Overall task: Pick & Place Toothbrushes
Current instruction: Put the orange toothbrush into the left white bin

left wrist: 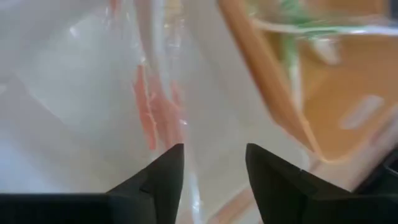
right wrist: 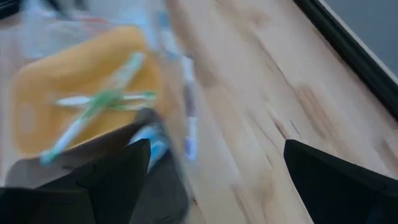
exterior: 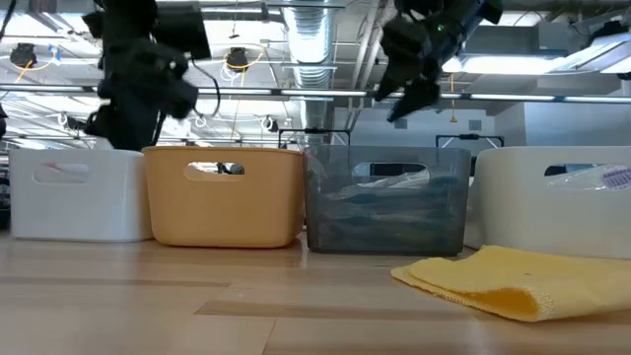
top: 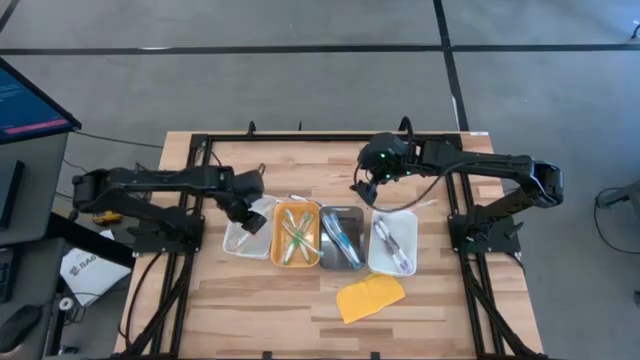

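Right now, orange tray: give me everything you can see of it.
The orange tray is a rectangular, smooth plastic-looking bin with rounded corners and a slot handle cut in its end wall, seen in the low view. It stands upright on the wooden table, second from the left in a row of four, between the white tray and the grey tray, close against both. Inside lie several toothbrushes with green and white handles, crossed over each other. No gripper touches it.

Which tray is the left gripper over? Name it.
The white tray at the row's left end, beside the orange tray; the left gripper hangs above it, fingers apart.
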Controlling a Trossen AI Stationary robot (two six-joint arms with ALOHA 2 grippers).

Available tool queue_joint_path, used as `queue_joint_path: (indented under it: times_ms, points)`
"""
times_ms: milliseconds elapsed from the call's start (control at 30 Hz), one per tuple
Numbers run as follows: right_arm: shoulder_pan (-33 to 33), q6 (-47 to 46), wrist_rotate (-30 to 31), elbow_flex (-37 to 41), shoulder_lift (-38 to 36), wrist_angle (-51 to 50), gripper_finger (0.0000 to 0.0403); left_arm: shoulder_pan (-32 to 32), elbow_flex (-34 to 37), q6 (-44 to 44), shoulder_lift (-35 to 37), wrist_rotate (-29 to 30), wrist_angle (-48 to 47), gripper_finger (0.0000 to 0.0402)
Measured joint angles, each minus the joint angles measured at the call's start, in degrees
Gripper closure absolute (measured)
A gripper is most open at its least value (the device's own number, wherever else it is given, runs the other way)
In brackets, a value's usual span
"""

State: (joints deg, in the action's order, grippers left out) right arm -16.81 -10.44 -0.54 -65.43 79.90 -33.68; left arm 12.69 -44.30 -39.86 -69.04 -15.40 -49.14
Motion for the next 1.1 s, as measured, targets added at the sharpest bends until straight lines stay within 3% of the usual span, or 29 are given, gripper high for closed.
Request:
queue_joint_path:
  times_ms: [100, 233, 400, 567, 700, 833, 1100]
  points:
    - [-1.64, -6.6, 4.48, 0.0, -0.1, -4.09, 0.0037, 0.02, -0.91, -0.01, 4.5, 0.09, -0.4, 0.0226]
    - [-3.79, -5.72, 6.16, 0.0, -2.24, -8.12, 0.0038, 0.0, -1.65, 0.0, 10.97, 2.08, 0.24, 0.0226]
    - [-3.86, -8.36, 11.31, 2.27, -7.25, -12.75, 0.0038, -0.8, -1.65, 0.3, 18.03, 9.23, 2.4, 0.0229]
    - [-4.67, -14.45, 11.55, 8.54, -14.63, -18.27, 0.0037, -4.07, -1.65, 0.39, 21.93, 14.87, 6.33, 0.0229]
    - [-6.07, -13.6, 13.84, 12.21, -19.46, -23.18, 0.0038, -7.35, -1.65, 0.54, 22.06, 17.55, 10.94, 0.0229]
    - [-6.43, -5.39, 14.84, 14.8, -21.83, -28.14, 0.0037, -10.3, -1.65, 0.55, 20.51, 17.55, 14.9, 0.0229]
    - [-4.02, 0.75, 10.7, 18.55, -22.08, -33.4, 0.0038, -15.67, -1.65, 0.43, 14.72, 19.99, 19.82, 0.0229]
